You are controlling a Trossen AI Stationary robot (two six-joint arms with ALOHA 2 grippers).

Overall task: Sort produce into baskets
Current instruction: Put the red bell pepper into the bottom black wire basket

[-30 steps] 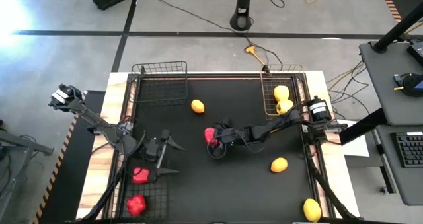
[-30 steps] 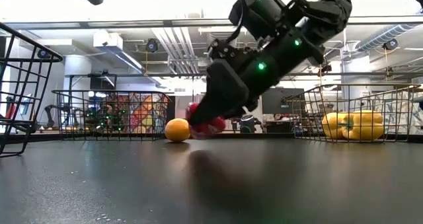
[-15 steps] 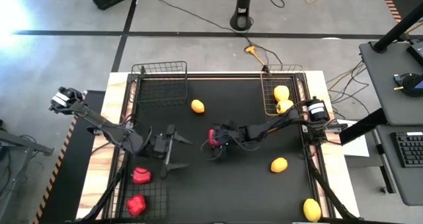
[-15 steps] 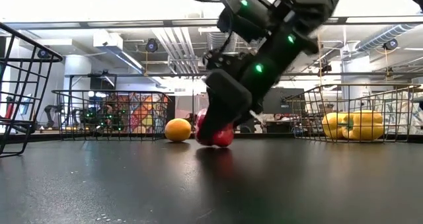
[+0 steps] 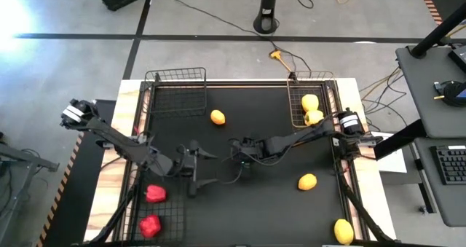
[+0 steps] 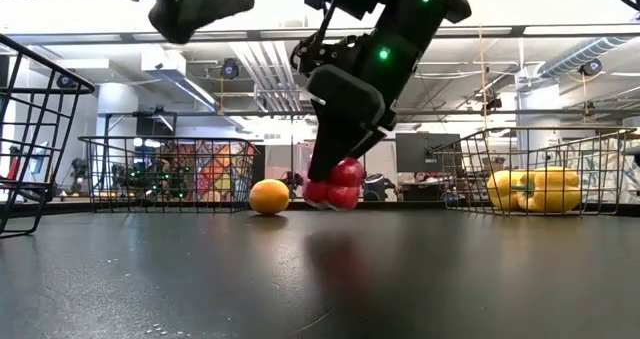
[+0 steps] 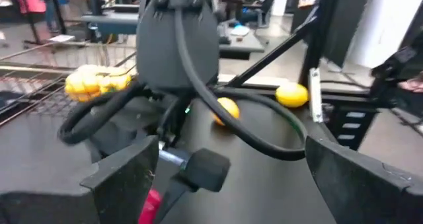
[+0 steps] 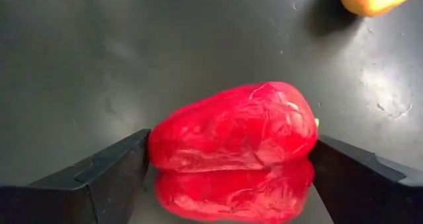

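Note:
A red bell pepper [image 8: 231,135] sits between the fingers of my right gripper [image 5: 240,154] near the table's middle; the low view shows the pepper [image 6: 335,184] just off the table. My left gripper [image 5: 205,168] stands open a little to the left of it, level, with nothing between its fingers, which point toward the right gripper. Two red peppers [image 5: 154,194] lie in the near-left basket [image 5: 164,214]. Yellow peppers [image 5: 311,108] fill the coppery basket [image 5: 295,112] at far right. A black basket [image 5: 175,94] stands at far left. My right gripper pinches the red pepper between its two fingers, one on each end of the lumpy body [image 8: 158,151]. The fingers [image 8: 99,174] slant down from the table's right side. The pepper lies crosswise between them, lifted just clear of the table.
Loose fruits lie on the black mat: an orange at the far middle [image 5: 218,116], an orange at the right [image 5: 307,181], a lemon at the near right corner [image 5: 343,231]. Cables trail from the right arm over the mat.
My right gripper has tipped steeply downward and risen, and the red pepper has come up off the table with it. My left gripper has moved toward the table's right, closer to the right gripper, staying open.

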